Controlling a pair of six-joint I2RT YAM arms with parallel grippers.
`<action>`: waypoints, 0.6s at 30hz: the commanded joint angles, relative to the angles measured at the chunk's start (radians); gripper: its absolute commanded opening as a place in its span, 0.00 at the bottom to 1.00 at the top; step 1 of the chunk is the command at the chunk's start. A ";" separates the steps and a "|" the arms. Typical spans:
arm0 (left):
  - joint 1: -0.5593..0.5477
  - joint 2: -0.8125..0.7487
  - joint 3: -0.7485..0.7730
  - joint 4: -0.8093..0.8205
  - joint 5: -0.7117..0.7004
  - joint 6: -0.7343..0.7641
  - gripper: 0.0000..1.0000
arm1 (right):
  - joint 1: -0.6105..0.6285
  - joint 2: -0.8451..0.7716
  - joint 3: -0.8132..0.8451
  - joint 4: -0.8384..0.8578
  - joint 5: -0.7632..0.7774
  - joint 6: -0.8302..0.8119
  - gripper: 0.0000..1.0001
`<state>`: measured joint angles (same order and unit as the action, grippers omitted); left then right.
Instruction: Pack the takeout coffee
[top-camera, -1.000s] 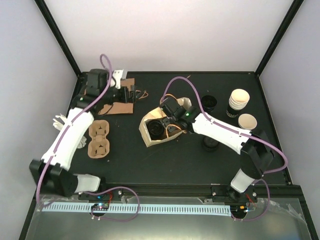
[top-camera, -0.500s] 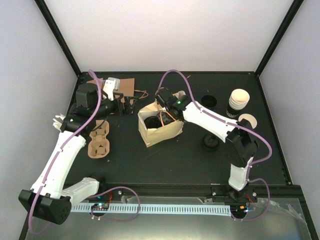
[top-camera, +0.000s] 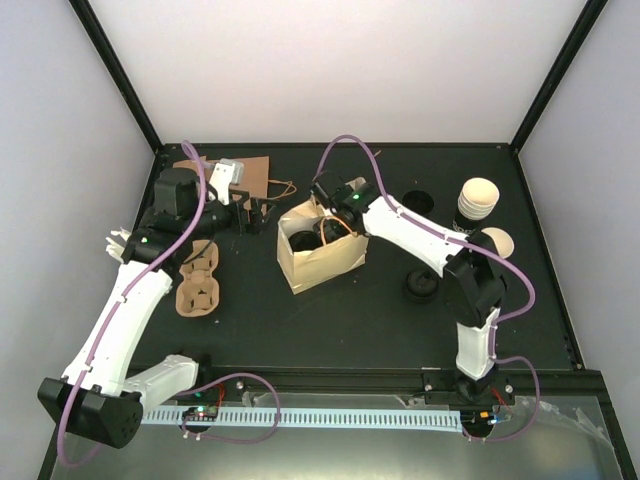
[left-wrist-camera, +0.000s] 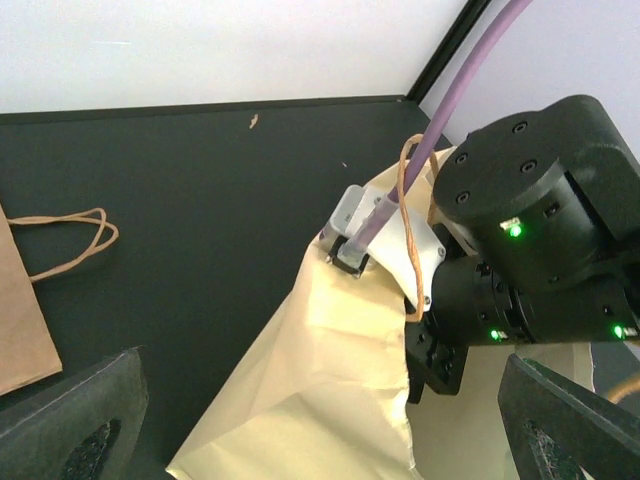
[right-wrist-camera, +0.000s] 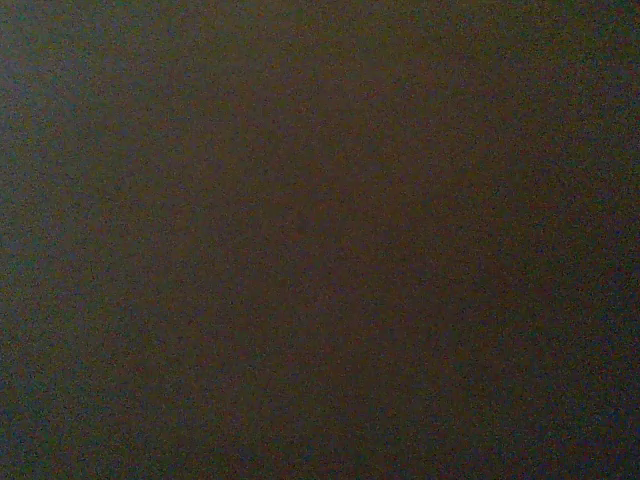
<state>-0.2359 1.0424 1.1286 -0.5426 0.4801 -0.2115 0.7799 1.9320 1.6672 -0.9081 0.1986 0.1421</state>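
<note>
A cream paper bag (top-camera: 322, 258) stands upright mid-table with its mouth open. My right gripper (top-camera: 326, 232) reaches down into it; its fingers are hidden inside, and the right wrist view is all dark. The bag's loop handle (left-wrist-camera: 408, 225) hangs over the right arm's wrist (left-wrist-camera: 540, 240). A plain cream-white takeout coffee cup (top-camera: 494, 243) stands at the right, apart from both grippers. My left gripper (top-camera: 250, 212) hovers open just left of the bag with nothing between its fingers. In the left wrist view the left gripper (left-wrist-camera: 320, 420) faces the bag's side (left-wrist-camera: 330, 370).
A stack of paper cups (top-camera: 478, 199) stands at the back right. Black lids lie at the back (top-camera: 417, 205) and near the right arm (top-camera: 421, 287). A brown cup carrier (top-camera: 198, 280) sits at the left. A flat brown bag (top-camera: 250, 172) lies at the back left.
The cream bag has gone from squashed low to standing taller, with the right gripper moving back and into it. The left arm has shifted a little, its gripper staying by the bag.
</note>
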 joint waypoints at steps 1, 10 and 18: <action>-0.004 0.005 0.004 -0.020 0.044 0.026 0.99 | -0.054 0.022 -0.115 -0.076 -0.115 0.025 0.45; -0.017 0.027 0.003 -0.019 0.055 0.033 0.99 | -0.058 0.032 -0.166 -0.082 -0.109 0.030 0.44; -0.020 0.031 0.020 -0.043 0.042 0.051 0.99 | 0.005 0.119 -0.068 -0.144 -0.049 0.023 0.44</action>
<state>-0.2504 1.0691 1.1286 -0.5579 0.5098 -0.1875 0.7570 1.9141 1.6318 -0.8822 0.1501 0.1516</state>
